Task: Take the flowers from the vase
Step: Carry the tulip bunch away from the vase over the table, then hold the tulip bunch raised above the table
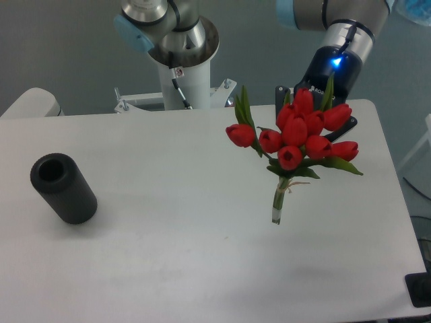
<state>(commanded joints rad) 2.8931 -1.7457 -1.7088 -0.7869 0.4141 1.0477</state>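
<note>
The flowers (296,134), a bunch of red tulip buds with green leaves and a short pale tied stem, hang in the air over the right half of the white table (202,262). Their stem end points down, well above the tabletop. My gripper (315,113) is behind the blooms, shut on the flowers, with its fingers mostly hidden by the buds; a blue light glows on the wrist above. The vase (62,188), a matte black cylinder with a round hole, stands empty at the table's left side, far from the gripper.
The arm's base column (178,54) rises behind the table's far edge, with a metal bracket (225,86) beside it. A small dark object (419,289) sits off the table's front right corner.
</note>
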